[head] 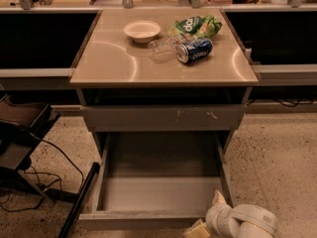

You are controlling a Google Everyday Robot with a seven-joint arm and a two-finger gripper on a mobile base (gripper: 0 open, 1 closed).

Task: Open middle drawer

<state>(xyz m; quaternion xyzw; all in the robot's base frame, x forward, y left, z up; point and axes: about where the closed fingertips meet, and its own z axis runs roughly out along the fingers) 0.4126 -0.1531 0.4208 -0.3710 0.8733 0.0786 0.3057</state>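
The middle drawer [163, 195] is pulled far out toward me, low in the camera view, and its bare grey tray shows inside. Its plain flat front [133, 221] runs along the bottom of the view. My gripper [205, 217] is at the bottom right, right by the right end of that front and the drawer's right side wall. The white wrist [245, 223] behind it lies over the speckled floor. Above the open drawer is a shut grey front with pale chipped scratch marks [163, 118].
On the beige counter top [109, 58] are a pale bowl [142, 30], a green chip bag [196, 25], a blue can [194, 50] on its side and a clear plastic bottle [161, 48]. A dark stand [20, 128], cables [29, 192] and a black bar [79, 197] are at the left.
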